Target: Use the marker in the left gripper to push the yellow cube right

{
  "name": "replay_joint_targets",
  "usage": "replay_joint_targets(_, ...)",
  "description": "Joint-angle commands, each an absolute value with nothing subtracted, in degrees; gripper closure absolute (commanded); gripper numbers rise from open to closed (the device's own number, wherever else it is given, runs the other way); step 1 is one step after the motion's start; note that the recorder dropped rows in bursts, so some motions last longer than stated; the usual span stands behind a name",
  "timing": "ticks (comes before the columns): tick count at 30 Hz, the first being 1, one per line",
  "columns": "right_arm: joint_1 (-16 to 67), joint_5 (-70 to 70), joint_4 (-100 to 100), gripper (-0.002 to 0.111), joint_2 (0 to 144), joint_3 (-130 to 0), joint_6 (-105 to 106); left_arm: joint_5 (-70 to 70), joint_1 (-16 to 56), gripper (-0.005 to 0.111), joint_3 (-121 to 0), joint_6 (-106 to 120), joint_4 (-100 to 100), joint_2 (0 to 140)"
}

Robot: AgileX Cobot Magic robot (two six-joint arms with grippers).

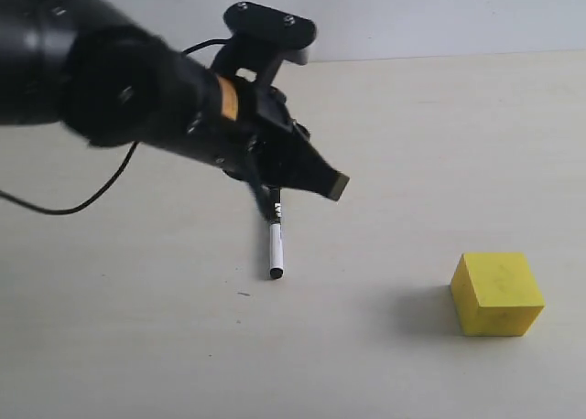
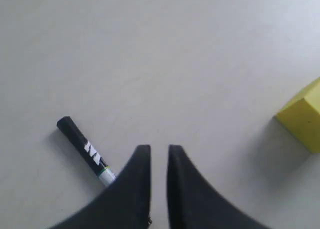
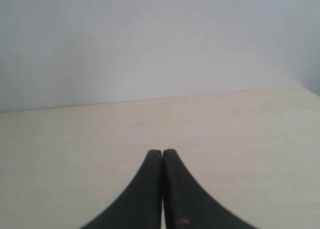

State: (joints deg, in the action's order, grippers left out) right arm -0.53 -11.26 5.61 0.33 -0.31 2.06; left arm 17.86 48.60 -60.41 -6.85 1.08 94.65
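Note:
The marker lies flat on the table, black cap end partly under my left gripper, white barrel and black tip pointing toward the front edge. In the left wrist view the marker sits outside the jaws, beside one finger. My left gripper is open by a narrow gap, with only bare table showing between the fingers. The yellow cube stands well to the right of the marker, and shows in the wrist view as the yellow cube at the frame edge. My right gripper is shut on nothing.
A pale tabletop runs back to a light wall. A black cable trails from the left arm across the table at the left.

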Motion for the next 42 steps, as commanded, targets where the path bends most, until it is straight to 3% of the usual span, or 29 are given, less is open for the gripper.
replay_joint_targets(1,-0.37,-11.02,5.46,0.108,0.0,0.0,2.35,-4.59,49.19,0.107,-43.36,-9.06,0.73,83.84)
replay_joint_targets(4,-0.37,-10.88,5.46,0.108,0.0,0.0,2.35,-16.52,49.19,0.107,-32.93,-9.76,0.73,77.55)
replay_joint_targets(10,-0.37,-10.88,5.61,0.108,0.0,0.0,2.35,-14.35,49.09,0.107,-22.32,-9.28,0.85,69.05)
replay_joint_targets(32,-0.37,-10.88,5.61,0.108,0.0,0.0,2.35,-13.86,47.66,0.107,-21.18,-3.54,1.3,67.51)
replay_joint_targets(36,-0.37,-10.88,5.61,0.108,0.0,0.0,2.35,-11.87,41.05,0.107,-19.73,-7.31,1.3,62.0)
replay_joint_targets(42,-0.37,-10.88,5.61,0.108,0.0,0.0,2.35,-2.61,21.14,0.107,-11.83,-13.95,1.3,38.24)
